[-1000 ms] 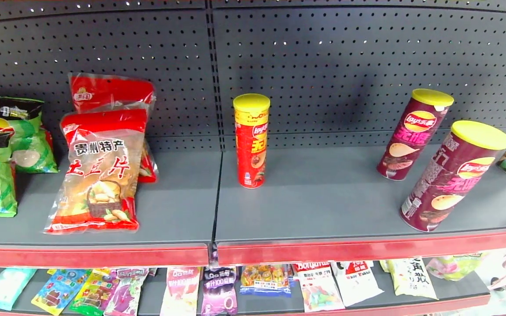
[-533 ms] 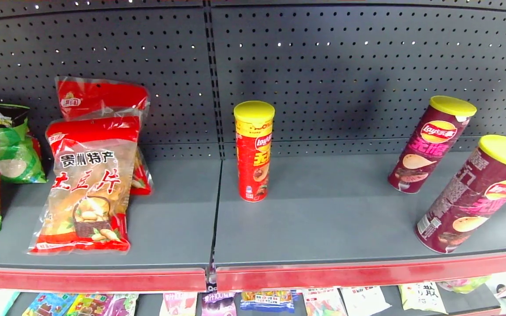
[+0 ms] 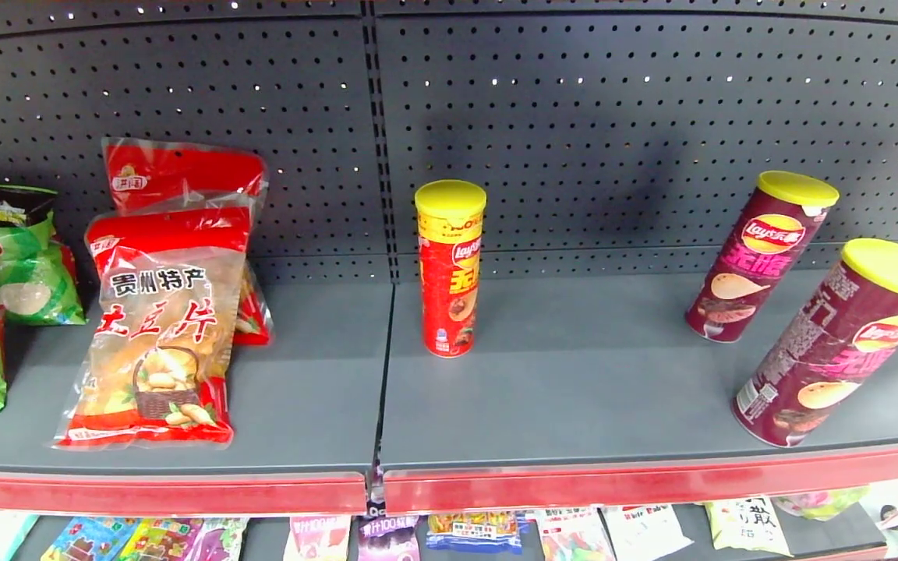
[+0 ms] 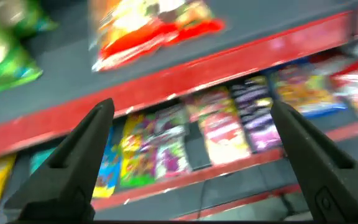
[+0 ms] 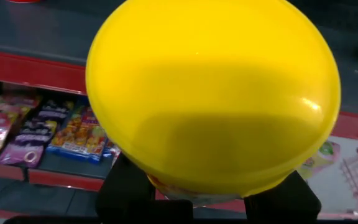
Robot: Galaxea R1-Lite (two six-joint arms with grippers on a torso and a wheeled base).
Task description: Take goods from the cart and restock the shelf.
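Your right gripper (image 5: pixel 204 198) is closed on a can (image 5: pixel 213 93) below its lid. The can seems upright, probably so it can be stood straight on the shelf (image 3: pixel 574 389) near the red can (image 3: pixel 450 269). It hangs just in front of the shelf's red edge. Its lid is round, glossy and bright yellow. Your left gripper (image 4: pixel 191 134) is spread wide and empty, before the lower shelf (image 4: pixel 241 168).

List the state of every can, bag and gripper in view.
Red can: upright on shelf, lid on.
Rear maroon can: standing on shelf, lid on.
Front maroon can: standing near shelf edge, lid on.
Front red bag: propped against rear red bag.
Left gripper: open, empty.
Right gripper: shut on held can.
Held can: gripped, yellow lid on.
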